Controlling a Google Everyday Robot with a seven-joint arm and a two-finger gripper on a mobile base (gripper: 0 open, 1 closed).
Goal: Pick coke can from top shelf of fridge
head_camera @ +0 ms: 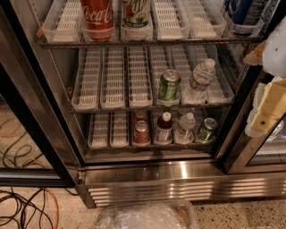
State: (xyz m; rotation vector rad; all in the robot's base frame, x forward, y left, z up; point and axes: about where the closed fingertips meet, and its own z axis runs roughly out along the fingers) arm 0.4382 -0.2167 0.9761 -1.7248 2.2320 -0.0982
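Camera view: coke can (97,18) upper left, end effector (270,108) well apart, right edge

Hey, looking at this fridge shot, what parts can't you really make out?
Camera view only:
- coke can on the top shelf: its lid is cut off by the upper picture edge.
- white-and-green can beside it: top cropped likewise.
- blue container, top right: cropped by the upper edge, kind unclear.
- pincer, at the right edge: partly cut off there.
- rear red can, bottom shelf: mostly hidden by the front red can.
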